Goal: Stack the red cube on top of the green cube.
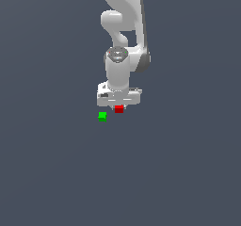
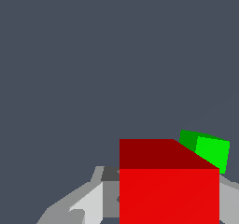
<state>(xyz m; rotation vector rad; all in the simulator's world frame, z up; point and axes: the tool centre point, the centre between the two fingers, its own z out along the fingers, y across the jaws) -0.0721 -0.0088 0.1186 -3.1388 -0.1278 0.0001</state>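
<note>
The jaws grip the red cube (image 2: 169, 185), which sits between them just under the white gripper (image 1: 118, 108); in the wrist view grey fingers (image 2: 88, 204) flank the cube on either side. The red cube appears lifted off the grey desk (image 1: 56, 164), presumably so it can be carried over and clear its target's top. The green cube (image 1: 102, 116) rests on the desk just beside it, toward the exterior view's left and a little lower in that view. The red cube is not yet above the green one, so the stacking remains undone.
</note>
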